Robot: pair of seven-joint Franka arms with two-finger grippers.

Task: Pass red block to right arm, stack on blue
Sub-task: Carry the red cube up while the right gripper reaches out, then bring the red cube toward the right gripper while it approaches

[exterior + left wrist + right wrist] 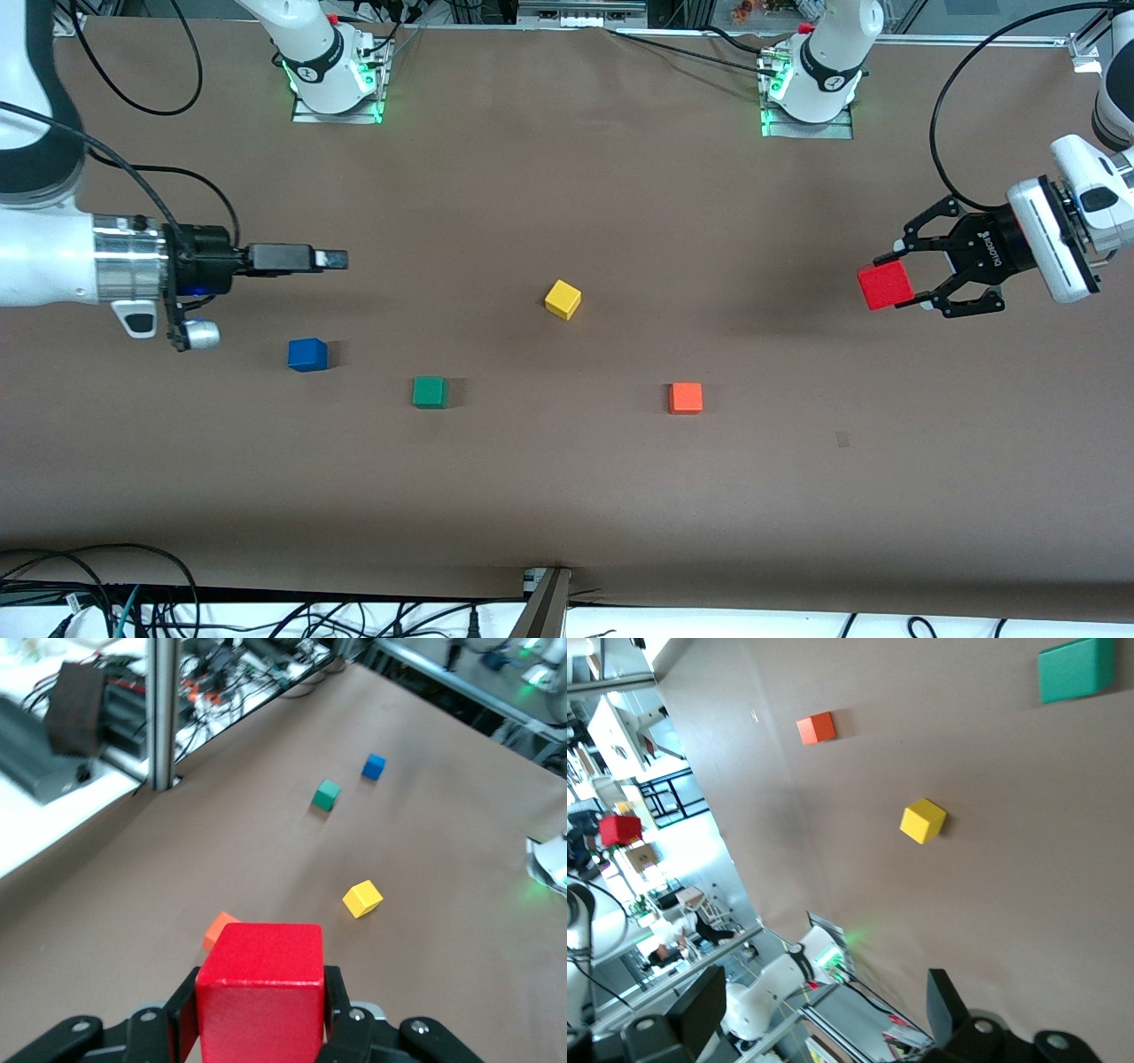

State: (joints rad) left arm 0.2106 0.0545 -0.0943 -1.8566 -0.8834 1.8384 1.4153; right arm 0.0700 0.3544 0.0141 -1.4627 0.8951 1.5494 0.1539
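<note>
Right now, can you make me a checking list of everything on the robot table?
Surface: brown table, flat.
Job's things: red block held in the air by the left pincer; blue block sits on the table toward the right arm's end.
Clutter: yellow block, green block, orange block, all apart.
Grippers: left pincer shut on the red block; right pincer empty, above the table near the blue block.
Cables: black cables loop by the bases.
Surroundings: cluttered benches along the table's edges.
</note>
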